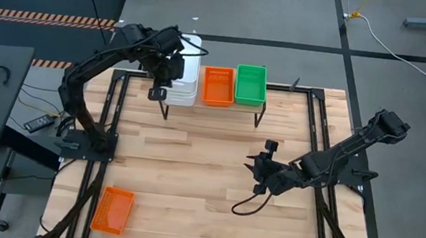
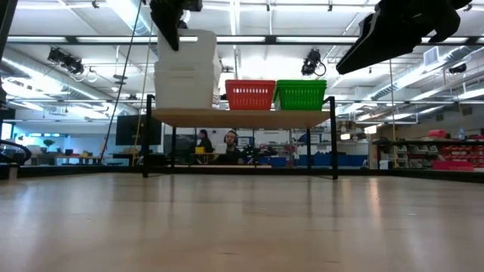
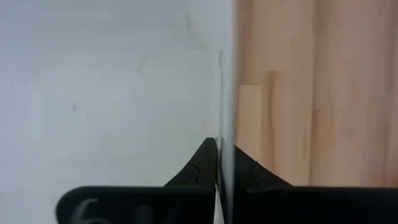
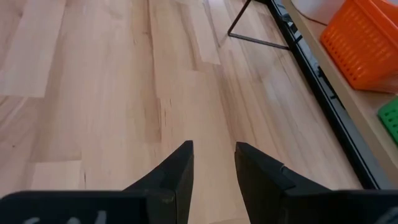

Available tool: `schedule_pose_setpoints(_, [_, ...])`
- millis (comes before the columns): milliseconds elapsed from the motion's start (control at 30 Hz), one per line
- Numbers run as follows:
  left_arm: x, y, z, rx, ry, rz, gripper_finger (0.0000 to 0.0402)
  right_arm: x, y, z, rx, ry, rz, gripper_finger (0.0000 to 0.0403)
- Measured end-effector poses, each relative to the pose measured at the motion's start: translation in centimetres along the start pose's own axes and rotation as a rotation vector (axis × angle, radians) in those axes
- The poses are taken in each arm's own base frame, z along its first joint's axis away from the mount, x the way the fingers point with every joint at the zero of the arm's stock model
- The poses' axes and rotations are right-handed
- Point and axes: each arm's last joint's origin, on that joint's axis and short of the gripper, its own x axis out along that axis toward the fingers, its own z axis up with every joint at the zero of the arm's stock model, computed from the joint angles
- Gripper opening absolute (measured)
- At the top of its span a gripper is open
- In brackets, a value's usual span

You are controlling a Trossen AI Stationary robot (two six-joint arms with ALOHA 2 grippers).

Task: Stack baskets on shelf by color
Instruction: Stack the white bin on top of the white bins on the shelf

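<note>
Two tools were in view. Left tool (image 1: 164,73): clamped on the wall of the top white basket (image 3: 112,93), at the shelf's (image 2: 242,117) left end. White baskets (image 2: 187,69) stood stacked there; beside them an orange basket (image 1: 219,85), then a green basket (image 1: 251,84). Right tool (image 4: 213,163): fingers slightly apart, held over the bare surface (image 1: 191,172). One loose orange basket (image 1: 112,210) lay at the surface's near-left corner, seen only from above. Low view alone showed people (image 2: 229,146) beyond the shelf.
</note>
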Motion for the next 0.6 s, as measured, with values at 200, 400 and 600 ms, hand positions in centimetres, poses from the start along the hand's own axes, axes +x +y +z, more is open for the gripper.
schedule_pose_setpoints(200, [-0.43,-0.71,0.12,-0.030,-0.016,-0.002,0.0005,0.00,0.00,0.00,-0.011,0.000,0.000,0.0123])
schedule_pose_setpoints(400, [-0.43,-0.82,0.20,-0.044,-0.018,-0.003,0.0006,0.00,0.00,0.00,-0.008,0.000,0.000,0.0123])
schedule_pose_setpoints(600, [-0.42,-0.84,0.23,-0.074,-0.019,-0.002,0.0037,0.00,0.00,0.00,-0.008,0.000,0.000,0.0123])
